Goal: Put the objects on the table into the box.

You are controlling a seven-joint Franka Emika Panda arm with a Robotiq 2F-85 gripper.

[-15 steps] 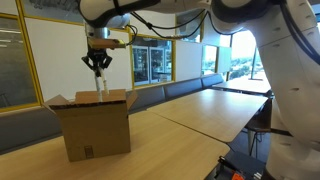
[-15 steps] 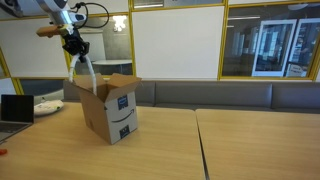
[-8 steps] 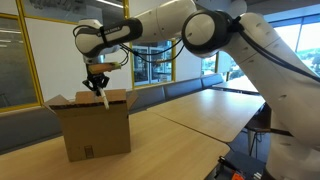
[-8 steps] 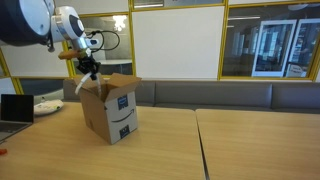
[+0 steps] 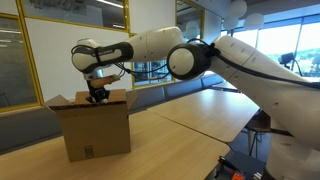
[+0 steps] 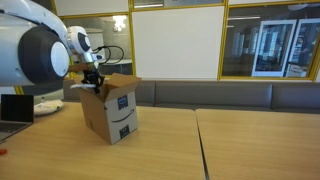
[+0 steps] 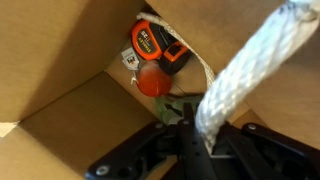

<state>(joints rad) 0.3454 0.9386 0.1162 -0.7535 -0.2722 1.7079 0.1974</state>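
An open brown cardboard box [image 5: 95, 125] stands on the wooden table; it also shows in the other exterior view [image 6: 112, 108]. My gripper [image 5: 97, 96] is lowered into the box's open top in both exterior views [image 6: 92, 84]. In the wrist view the gripper [image 7: 200, 135] is shut on a thick white rope [image 7: 250, 75] that runs up to the right. Below it, on the box floor, lie an orange and black tape measure [image 7: 158, 47], a red round object [image 7: 152, 80] and something green [image 7: 170, 112].
The box's flaps [image 6: 125, 80] stand open around the gripper. A laptop [image 6: 15, 108] and a white object [image 6: 47, 106] lie on the table to the left of the box. A padded bench [image 6: 230, 95] runs along the glass wall.
The arm has come down: the gripper with the white rope was above the box, and now it sits inside the open top, only a piece of the rope still visible from outside.
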